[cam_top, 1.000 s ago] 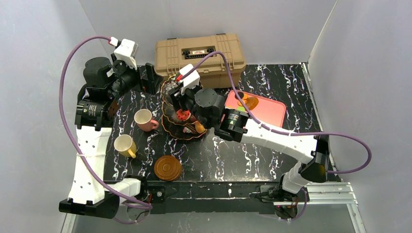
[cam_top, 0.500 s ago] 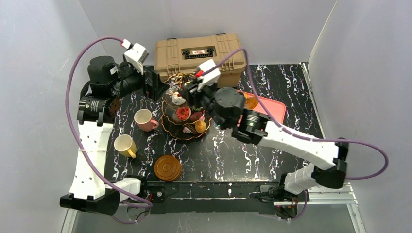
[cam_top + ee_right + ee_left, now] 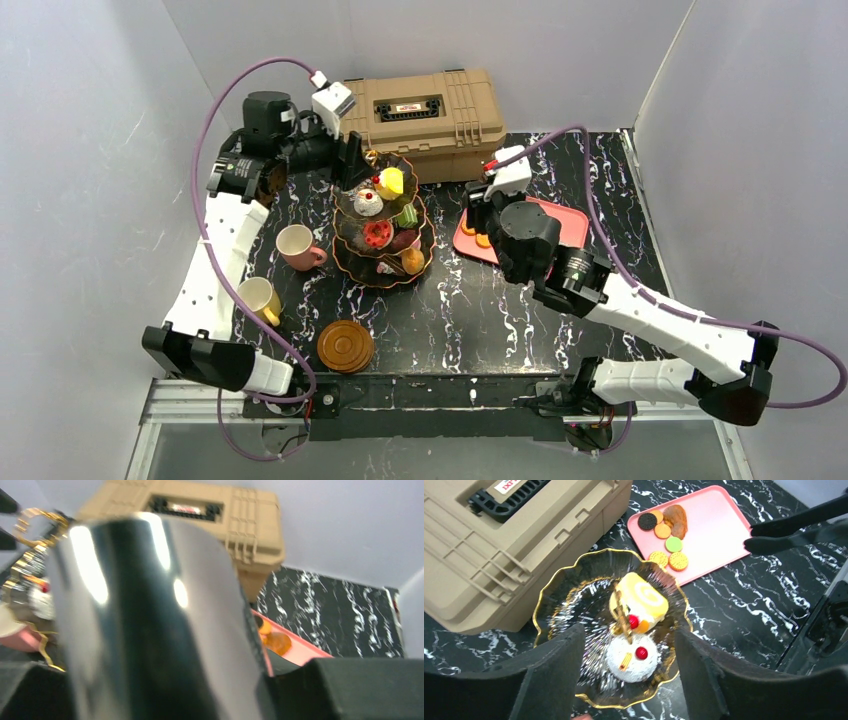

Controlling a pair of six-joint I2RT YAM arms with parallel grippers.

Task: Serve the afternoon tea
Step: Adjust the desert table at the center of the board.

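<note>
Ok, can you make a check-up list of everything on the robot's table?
Surface: black tabletop with white marble veins.
Job's things: three-tier black stand with gold rims, carrying small pastries; pink cup, yellow cup and round brown saucers on its left and near side; flat pink tray with cookies to its right.
Clutter: closed tan plastic toolbox at the back.
Grippers: left gripper open beside the top tier; right gripper at the tray, part open.
Cables: one purple cable along each arm.
Surroundings: plain grey walls.

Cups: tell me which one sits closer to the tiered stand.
The pink cup, just left of the stand; the yellow cup sits farther off, toward the near edge.
</note>
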